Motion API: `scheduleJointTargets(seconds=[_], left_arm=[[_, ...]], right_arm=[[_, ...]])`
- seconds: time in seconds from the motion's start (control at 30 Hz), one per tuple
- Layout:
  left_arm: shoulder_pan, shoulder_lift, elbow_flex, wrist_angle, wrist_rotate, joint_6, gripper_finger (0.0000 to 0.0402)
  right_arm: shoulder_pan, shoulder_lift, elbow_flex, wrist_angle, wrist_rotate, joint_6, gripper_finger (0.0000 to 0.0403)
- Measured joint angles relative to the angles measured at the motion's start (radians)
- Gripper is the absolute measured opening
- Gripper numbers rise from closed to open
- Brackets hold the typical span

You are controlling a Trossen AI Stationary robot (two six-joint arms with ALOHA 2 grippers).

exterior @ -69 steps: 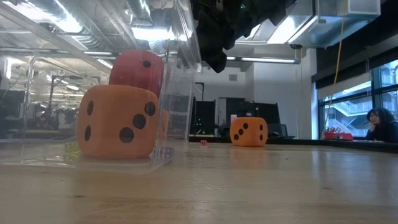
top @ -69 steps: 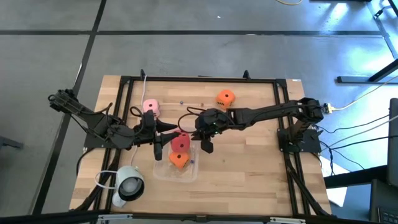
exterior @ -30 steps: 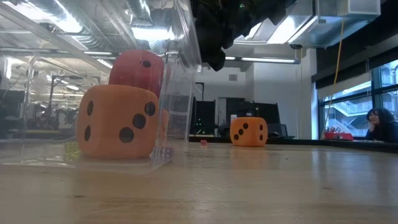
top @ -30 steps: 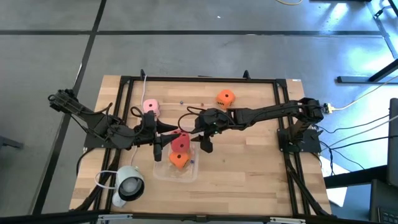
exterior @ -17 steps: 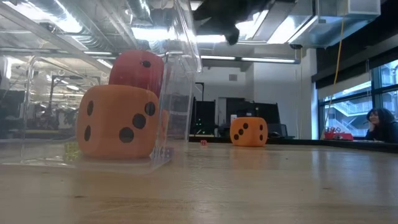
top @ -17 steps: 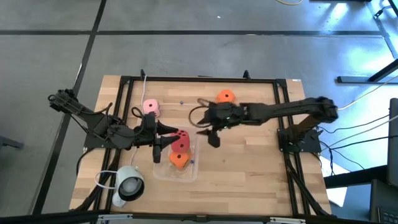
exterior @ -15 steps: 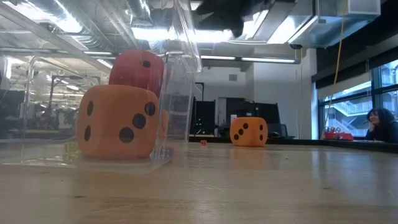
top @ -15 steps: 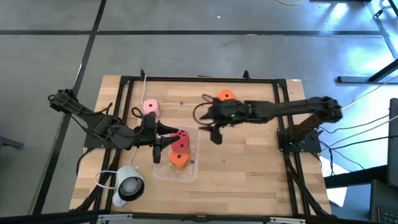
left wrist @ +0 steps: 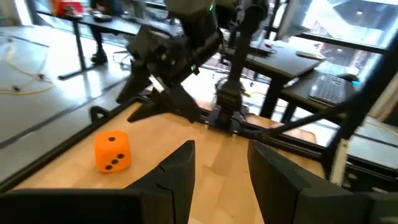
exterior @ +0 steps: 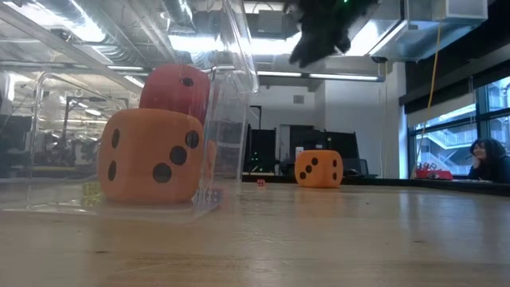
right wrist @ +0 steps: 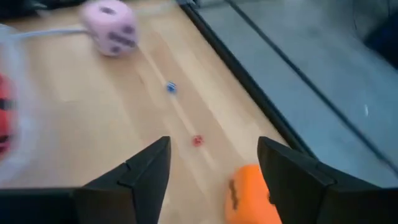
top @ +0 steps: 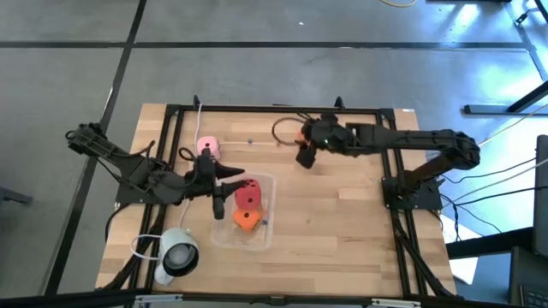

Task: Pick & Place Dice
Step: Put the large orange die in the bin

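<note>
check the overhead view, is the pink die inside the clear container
No, the pink die sits on the bare table beyond the clear container, which holds the red die and an orange die.

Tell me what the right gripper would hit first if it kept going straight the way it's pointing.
Probably the orange die, which lies just ahead of the open right gripper and slightly off-centre; depth is hard to judge.

Red die leans on orange die; second orange die and pink die apart.
</note>
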Motion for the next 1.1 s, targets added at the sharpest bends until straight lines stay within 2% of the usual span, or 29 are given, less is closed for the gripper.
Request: scheduleJointTargets(seconds=[0.17,0.4,0.6,0.9,1.1], left_arm=[[0.037,-0.02,0.0,-0.021,0.0,-0.01,0.0139],[0.089,-0.091,0.0,-0.164,0.048,-0.049,0.0139],[0.106,-0.131,0.0,-0.209,0.054,-0.086,0.0139],[0.123,-0.138,0.0,-0.209,0.077,-0.113,0.0139],[0.123,-0.137,0.0,-0.209,0.078,-0.139,0.0139]], right_arm=[[-0.074,0.049,0.0,-0.005,-0.025,0.022,0.0251],[-0.159,0.164,0.0,-0.017,-0.033,-0.033,0.0258],[-0.196,0.25,0.0,-0.013,-0.085,-0.033,0.0258],[-0.232,0.275,0.0,-0.01,-0.107,-0.016,0.026],[-0.267,0.275,0.0,-0.018,-0.107,-0.056,0.0289]])
